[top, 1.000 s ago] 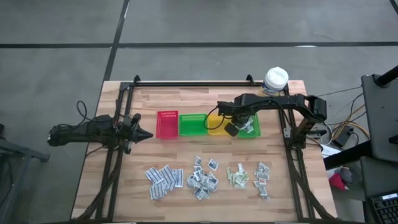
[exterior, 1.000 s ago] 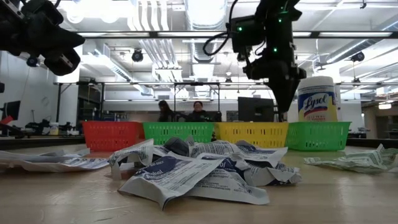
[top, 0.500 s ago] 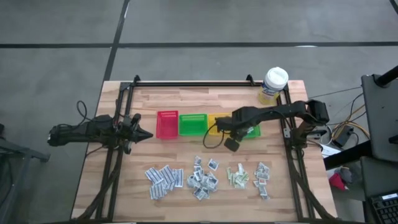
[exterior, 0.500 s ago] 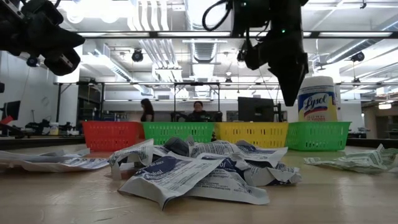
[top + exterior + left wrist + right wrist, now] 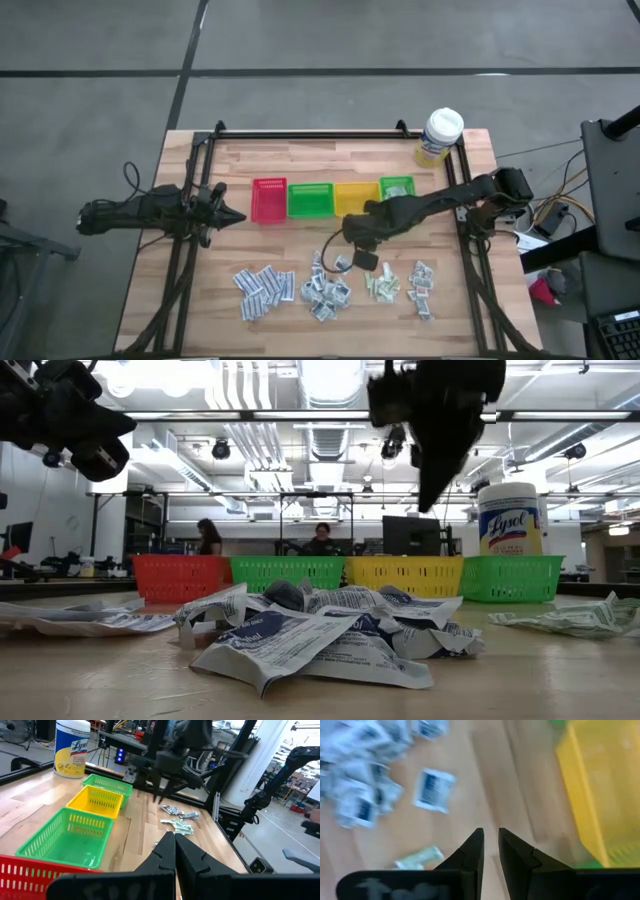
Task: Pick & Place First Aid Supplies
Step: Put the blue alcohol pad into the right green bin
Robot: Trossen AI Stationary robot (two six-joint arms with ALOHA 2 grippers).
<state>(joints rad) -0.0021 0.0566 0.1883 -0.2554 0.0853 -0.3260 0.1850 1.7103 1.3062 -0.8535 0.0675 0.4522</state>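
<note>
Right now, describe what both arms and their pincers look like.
Both arms are dark, jointed tubes with black cables looping alongside. The left pincer and the right pincer each end in two slim black tapering fingers. No markings are readable.

You see a light brown bench (image 5: 300,165) with long wood stripes running across it. Four bins sit in a row: a red bin (image 5: 268,200), a green bin (image 5: 310,199), a yellow bin (image 5: 356,196) and one more small green bin (image 5: 397,187). Their sides have a pattern of little holes, like a net. The tub (image 5: 441,135) is yellow with a white lid and blue letters. The sachets (image 5: 264,290) on your left are white with blue print. The middle pile (image 5: 328,288) is grey and silver with dark blue patches. The next pads (image 5: 381,285) are pale green. Both arms are black, and the right tool (image 5: 490,847) has black fingers.
</note>
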